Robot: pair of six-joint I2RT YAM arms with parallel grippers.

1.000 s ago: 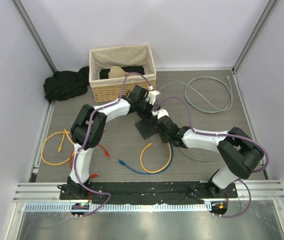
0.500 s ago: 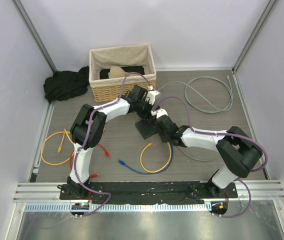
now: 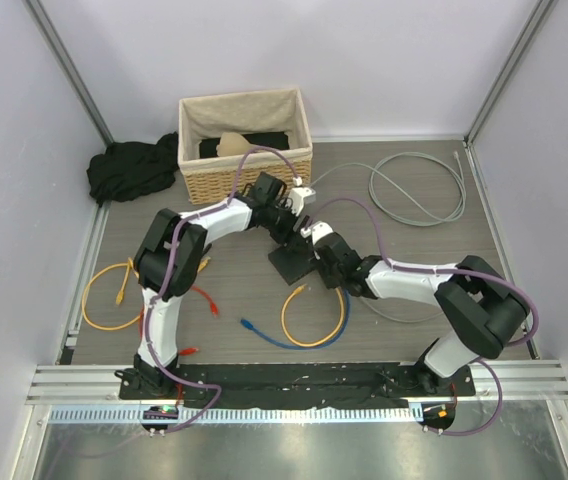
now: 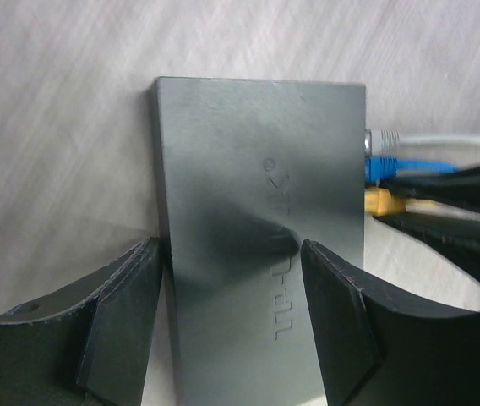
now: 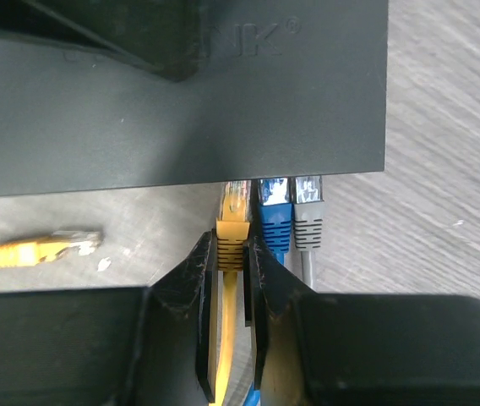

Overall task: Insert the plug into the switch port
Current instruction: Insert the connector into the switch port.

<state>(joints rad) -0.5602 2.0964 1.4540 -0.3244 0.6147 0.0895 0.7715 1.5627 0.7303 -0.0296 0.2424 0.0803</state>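
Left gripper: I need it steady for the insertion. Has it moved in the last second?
Yes, slightly: in the top view the left gripper has shifted down the picture, over the switch.

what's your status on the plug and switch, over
Left gripper open over the switch. Right gripper shut on the yellow plug, tip at the port edge beside blue plug and grey plug. Nothing blocking in view.

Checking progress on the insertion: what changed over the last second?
The left gripper, jaws astride the switch, shifted slightly; the right gripper, clamping the yellow plug at its edge, stayed almost still. No grasp or release visible. The basket and grey cable stayed put.
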